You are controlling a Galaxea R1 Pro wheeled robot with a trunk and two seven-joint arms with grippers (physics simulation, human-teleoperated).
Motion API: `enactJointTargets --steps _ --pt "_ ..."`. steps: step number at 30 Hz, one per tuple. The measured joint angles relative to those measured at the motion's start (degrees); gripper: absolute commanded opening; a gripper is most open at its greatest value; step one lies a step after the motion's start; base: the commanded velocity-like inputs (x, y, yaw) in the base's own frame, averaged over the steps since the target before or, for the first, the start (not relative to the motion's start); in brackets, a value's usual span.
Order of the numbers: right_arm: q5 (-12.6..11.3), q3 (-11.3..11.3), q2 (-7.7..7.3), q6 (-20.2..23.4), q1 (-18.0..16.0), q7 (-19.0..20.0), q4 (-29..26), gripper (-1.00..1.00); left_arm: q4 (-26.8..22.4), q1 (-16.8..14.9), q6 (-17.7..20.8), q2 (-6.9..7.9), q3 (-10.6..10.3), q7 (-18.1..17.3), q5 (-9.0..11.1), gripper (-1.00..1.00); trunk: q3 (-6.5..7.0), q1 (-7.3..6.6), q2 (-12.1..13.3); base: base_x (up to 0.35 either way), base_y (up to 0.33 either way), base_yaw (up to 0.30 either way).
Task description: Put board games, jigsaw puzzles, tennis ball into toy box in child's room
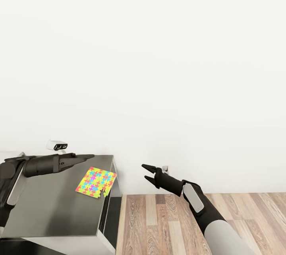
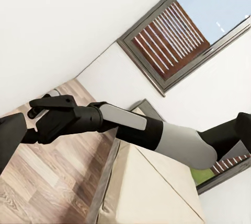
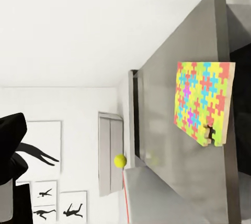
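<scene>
White wall, plank floor, dark grey cabinet top (image 1: 51, 207). 1 jigsaw puzzle (image 1: 96, 181) lies flat near the cabinet's right edge. Left gripper (image 1: 85, 156) just beside the puzzle's far-left side, jaws together, nearer. Right gripper (image 1: 146, 172) off the cabinet's right side, jaws apart, empty.

Across the middle of the frame we see the right arm (image 2: 157, 132), dark at the wrist with a pale grey panel, then a white-grey forearm; its right gripper (image 2: 49, 106) sits at centre left, black, its fingers too foreshortened for us to judge their gap; below it lies the wood-plank floor (image 2: 31, 182); the bed (image 2: 151, 192) fills the lower right with its beige mattress; a dark-framed window (image 2: 178, 31) stands at upper right in the white wall (image 2: 57, 20).
</scene>
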Motion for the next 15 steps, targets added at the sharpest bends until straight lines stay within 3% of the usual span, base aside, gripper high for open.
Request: enactJointTargets --steps 4,11,15 --pt "0.04 -0.03 -0.02 0.05 0.0 -0.05 0.0 1.0 0.01 0.0 0.03 0.0 -0.05 0.0 0.0 1.0 0.0 0.0 0.0 0.0 0.039 0.0" --pt "0.0 -0.26 -0.57 0.05 0.0 0.0 0.02 1.0 0.02 0.0 -0.17 -0.01 -0.02 0.0 -0.02 1.0 0.0 0.0 0.0 0.015 0.191 0.0" --pt "-0.01 -0.42 -0.8 0.02 0.0 0.02 0.07 1.0 0.24 0.12 -0.42 0.02 0.04 0.0 -0.16 1.0 0.0 0.0 0.0 0.015 0.073 0.0"
